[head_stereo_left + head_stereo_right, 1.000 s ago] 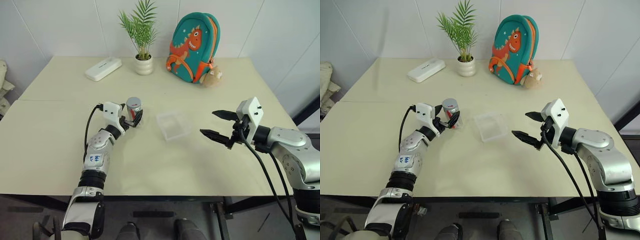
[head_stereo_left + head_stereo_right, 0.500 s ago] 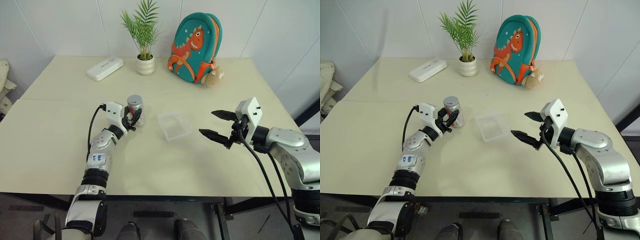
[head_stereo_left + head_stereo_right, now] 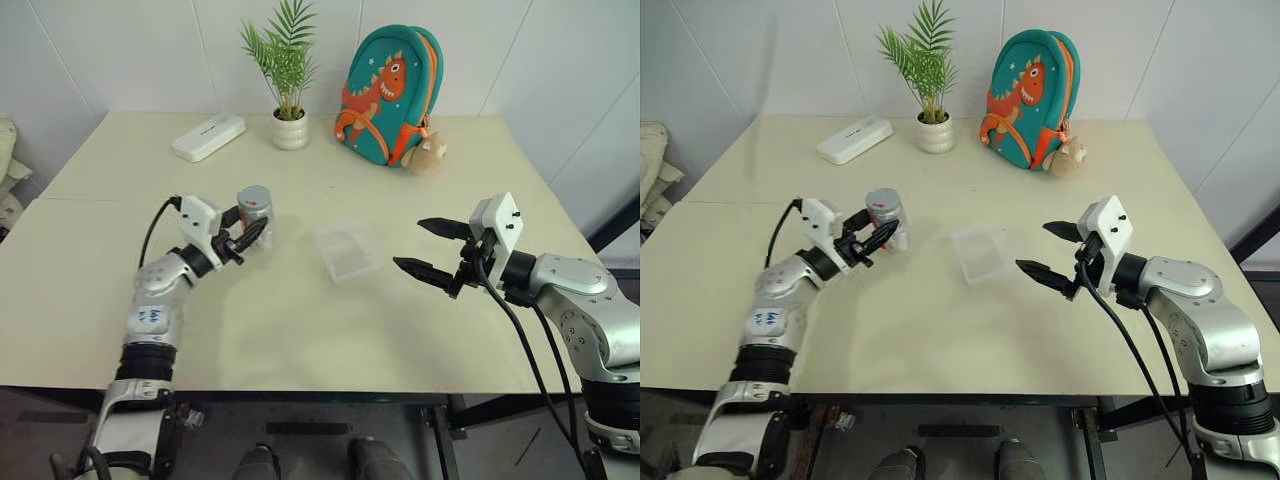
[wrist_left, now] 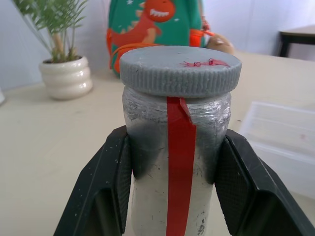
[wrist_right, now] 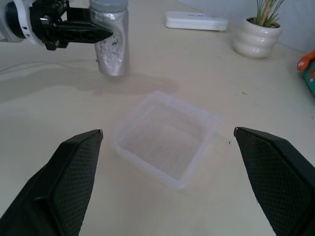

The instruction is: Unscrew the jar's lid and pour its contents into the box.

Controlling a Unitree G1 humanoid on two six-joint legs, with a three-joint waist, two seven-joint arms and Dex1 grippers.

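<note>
A small clear jar with a red stripe down its side is held a little above the table, left of the box. A grey lid with a small red mark is screwed on top. My left gripper is shut on the jar, its black fingers pressing the body just under the lid. The contents cannot be made out through the cloudy wall. The shallow clear box sits at mid-table. My right gripper hovers open to the right of the box, which shows between its fingers in the right wrist view.
Along the table's far edge stand a flat white case, a white pot with a green plant, and a teal dinosaur backpack with a small plush toy beside it.
My left gripper has shut on the jar, then lifted it and carried it left, away from the box. The right arm has stayed where it was.
</note>
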